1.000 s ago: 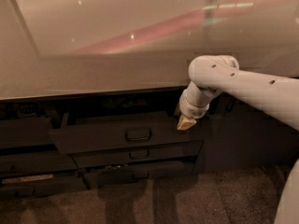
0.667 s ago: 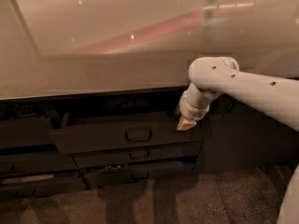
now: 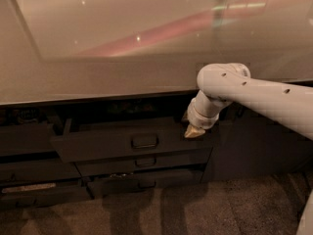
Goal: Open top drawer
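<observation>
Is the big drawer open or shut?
Open: the top drawer front sticks out past the slimmer fronts below it. The gripper sits at its upper right edge.

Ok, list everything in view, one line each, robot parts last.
countertop: one, glossy beige, upper half.
top drawer: one, dark grey, centre under the counter, seemingly pulled out slightly.
loop handle: one, dark, middle of its front.
slimmer drawer fronts: two, dark, stacked below it.
left-hand drawer fronts: count unclear, dark, far left.
cabinet panel: one, dark, right of the drawers.
carpet: one, brownish grey, along the bottom.
arm: one, white, entering from the right.
gripper: one, tan-tipped, at the top drawer's upper right edge.
</observation>
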